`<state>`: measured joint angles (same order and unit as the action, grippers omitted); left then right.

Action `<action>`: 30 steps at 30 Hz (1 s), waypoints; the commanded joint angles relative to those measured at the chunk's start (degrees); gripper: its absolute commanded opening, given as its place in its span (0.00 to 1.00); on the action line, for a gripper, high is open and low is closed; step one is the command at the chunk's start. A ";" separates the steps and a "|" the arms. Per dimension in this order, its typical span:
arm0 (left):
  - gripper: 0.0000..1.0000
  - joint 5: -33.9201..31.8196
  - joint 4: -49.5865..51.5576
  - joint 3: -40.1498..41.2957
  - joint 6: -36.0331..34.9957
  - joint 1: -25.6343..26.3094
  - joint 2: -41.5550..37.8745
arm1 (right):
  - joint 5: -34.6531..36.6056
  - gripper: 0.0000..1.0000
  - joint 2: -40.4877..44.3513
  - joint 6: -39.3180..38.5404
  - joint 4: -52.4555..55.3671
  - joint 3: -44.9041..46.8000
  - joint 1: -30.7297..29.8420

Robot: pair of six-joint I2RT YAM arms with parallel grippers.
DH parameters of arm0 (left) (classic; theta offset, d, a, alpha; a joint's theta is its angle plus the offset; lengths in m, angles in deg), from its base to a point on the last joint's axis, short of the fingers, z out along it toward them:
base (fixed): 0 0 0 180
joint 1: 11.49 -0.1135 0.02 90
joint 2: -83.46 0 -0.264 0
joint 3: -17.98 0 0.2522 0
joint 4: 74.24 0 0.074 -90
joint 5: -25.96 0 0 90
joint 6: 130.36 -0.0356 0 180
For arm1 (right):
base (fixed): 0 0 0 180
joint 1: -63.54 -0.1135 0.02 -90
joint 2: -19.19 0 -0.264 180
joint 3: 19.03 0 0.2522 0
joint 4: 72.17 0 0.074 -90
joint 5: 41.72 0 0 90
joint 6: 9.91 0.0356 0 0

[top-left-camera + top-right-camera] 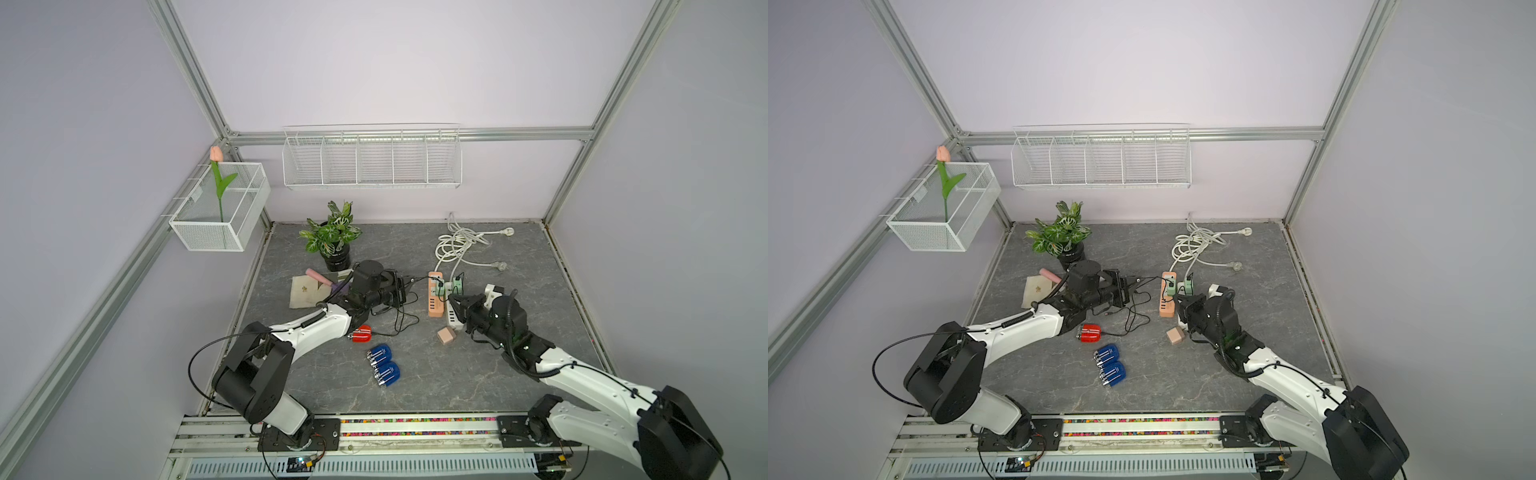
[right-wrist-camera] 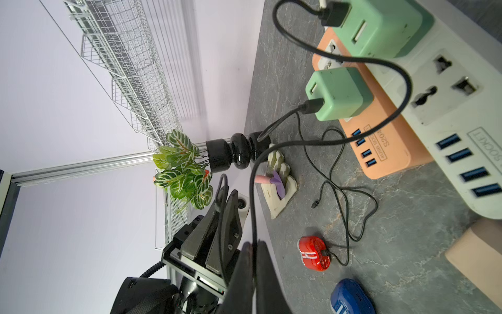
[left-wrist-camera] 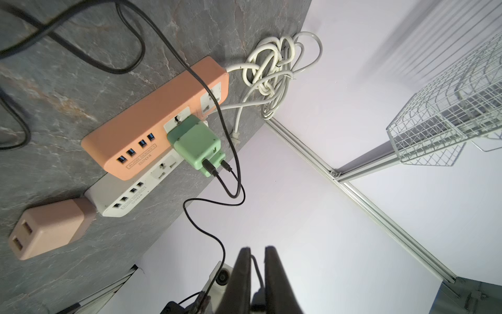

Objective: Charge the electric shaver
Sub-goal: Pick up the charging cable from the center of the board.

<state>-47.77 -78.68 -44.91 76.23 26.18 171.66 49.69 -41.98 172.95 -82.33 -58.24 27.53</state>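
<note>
a grey marbled tabletop (image 1: 519,332) lay inside pale lilac walls and an aluminium frame. the left gripper (image 1: 409,282) hung low over it with its fingers (image 3: 241,271) drawn nearly together, pinching a thin black cable (image 3: 258,271). that cable ran ahead of the tips toward a green charger (image 3: 194,141) plugged into the orange power strip (image 1: 435,297). the right gripper (image 1: 453,300) was closed on a second black lead (image 2: 252,206). its tips sat just beside that strip, over the white power strip (image 1: 453,323) lying alongside. whether the two arms held one cable or two could not be told. the red electric shaver (image 1: 360,333) lay on the table nearer the arms' bases than the left gripper, just beside that arm's forearm, with a black wire entering its end. two blue shavers (image 1: 380,354) lay nearer the bases still, side by side between the two arms.
</note>
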 commanded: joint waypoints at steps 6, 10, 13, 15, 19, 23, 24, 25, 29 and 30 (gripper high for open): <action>0.13 1.13 -1.80 0.72 28.62 0.13 0.68 | -0.68 0.07 0.93 1.52 -2.23 1.19 0.42; 0.32 2.95 -0.97 -0.45 25.60 0.03 1.40 | -0.60 0.07 1.05 1.61 -1.39 0.63 0.49; 0.32 3.56 -1.76 -1.28 23.90 0.07 2.56 | -1.22 0.07 0.65 1.65 -1.22 0.04 0.52; 0.32 3.85 -2.15 -2.33 22.93 -0.03 3.31 | -1.62 0.07 0.37 1.62 -0.90 -0.41 0.55; 0.34 7.01 1.01 -5.17 19.49 -0.05 4.95 | -1.85 0.07 0.43 1.64 0.03 -0.88 0.50; 0.32 6.16 2.24 -4.44 18.30 -0.05 4.34 | -1.98 0.07 0.52 1.74 0.28 -1.00 0.43; 0.30 5.82 2.20 -4.17 18.33 -0.05 4.20 | -2.02 0.07 0.52 1.75 0.36 -0.96 0.46; 0.28 5.53 2.28 -4.08 18.17 -0.10 4.10 | -2.05 0.07 0.60 1.81 0.37 -0.92 0.48; 0.16 5.83 2.02 -4.00 17.44 -0.22 4.49 | -2.06 0.07 0.74 1.93 0.37 -0.67 0.51; 0.12 5.66 2.18 -3.80 17.36 -0.22 4.23 | -1.94 0.07 0.86 1.94 0.45 -0.57 0.52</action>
<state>-43.55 -77.32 -48.40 76.28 26.11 176.41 48.20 -41.98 173.19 -82.23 -58.29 27.58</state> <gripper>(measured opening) 0.143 0.070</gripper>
